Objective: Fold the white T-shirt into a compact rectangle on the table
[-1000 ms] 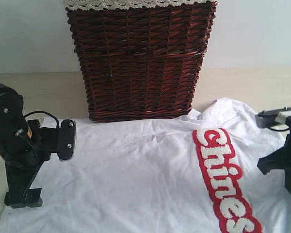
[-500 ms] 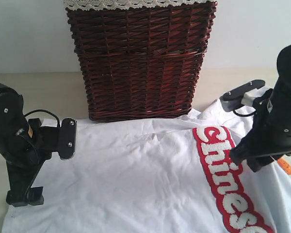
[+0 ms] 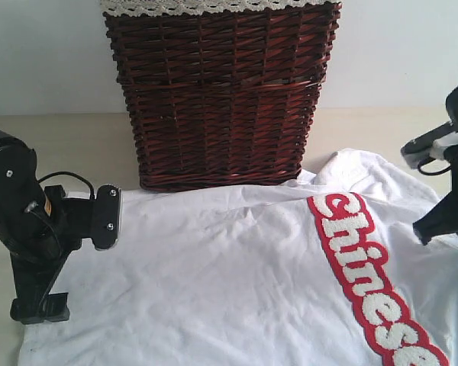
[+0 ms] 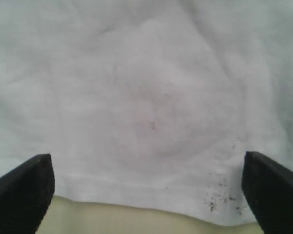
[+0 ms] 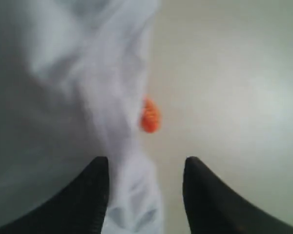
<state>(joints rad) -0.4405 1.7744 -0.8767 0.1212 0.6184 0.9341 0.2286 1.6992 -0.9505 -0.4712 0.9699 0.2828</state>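
Lying spread over the table [image 3: 84, 145], the white T-shirt [image 3: 237, 282] is almost flat, with the front side up and many small wrinkles. It covers most of the near part of the table, from the foot of the basket [image 3: 221, 91] down to the lower edge of the exterior view. The red band [image 3: 370, 278] with the white letters runs slantwise on its right part. No layer is turned over another one in these pictures, so I judge that the folding has not begun, or only the smoothing is done. All the folds remain to make: the sides inward, then the length, until a small rectangle is there. Near the right corner of the basket the cloth is a little bunched and raised.

The left gripper [image 4: 146, 161] hangs over the left edge of the shirt with its jaws very wide. Nothing is between them; below them the hem and a narrow strip of table show. Some dark specks are on the cloth beside the hem.

The right gripper [image 5: 145, 163] is at the right edge of the shirt, with its jaws partly apart. A ridge of white cloth passes between them, but bare table shows beside it, so I judge the cloth is not pinched. A small orange thing [image 5: 149, 115] shows close to this ridge; what it is I cannot tell.
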